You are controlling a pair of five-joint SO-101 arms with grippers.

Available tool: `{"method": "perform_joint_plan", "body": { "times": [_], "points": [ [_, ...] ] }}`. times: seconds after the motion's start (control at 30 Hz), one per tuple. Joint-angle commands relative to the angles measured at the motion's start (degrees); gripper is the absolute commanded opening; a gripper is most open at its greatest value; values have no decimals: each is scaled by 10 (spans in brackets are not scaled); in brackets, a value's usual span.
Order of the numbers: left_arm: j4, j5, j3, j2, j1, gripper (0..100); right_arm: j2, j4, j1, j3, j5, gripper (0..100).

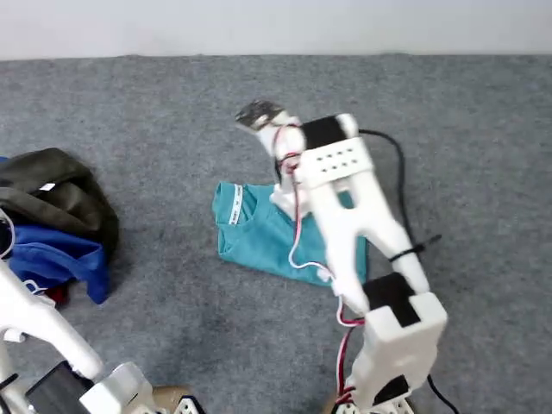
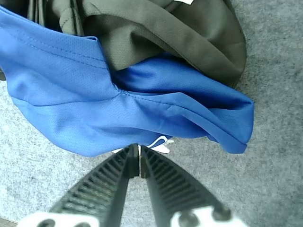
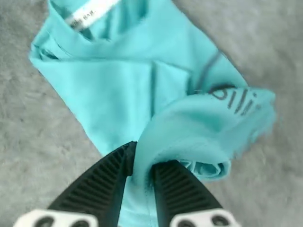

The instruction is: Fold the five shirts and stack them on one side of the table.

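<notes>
While clamped on the teal shirt point(image 3: 118, 94) edge, right jaws; left jaws closed, empty; open carpet point(image 1: 483, 129) around.

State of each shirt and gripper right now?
teal shirt: partly folded, one edge lifted
blue shirt: crumpled, unfolded, under dark shirt
dark shirt: crumpled, on top of blue shirt
left gripper: shut, empty, by blue shirt
right gripper: shut on teal shirt's lifted edge

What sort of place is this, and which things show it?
Probably a robot test bench for folding laundry: a white robot arm over a grey carpeted table, the right end effector pinching a teal shirt, more shirts heaped at one side.
</notes>
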Motion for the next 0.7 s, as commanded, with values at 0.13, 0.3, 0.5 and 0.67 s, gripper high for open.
{"method": "perform_joint_plan", "body": {
  "times": [0.13, 0.3, 0.5, 0.67],
  "points": [
    [1, 5, -21, -8, 1, 14, 52, -59, -42, -28, -4, 9],
    [1, 5, -21, -8, 1, 14, 67, -94, -65, -29, -4, 9],
    [1, 5, -20, -7, 1, 14, 69, -116, -79, -42, -4, 9],
    [1, 5, -20, -7, 2, 14, 87, -122, -79, -82, -4, 9]
  ]
}}
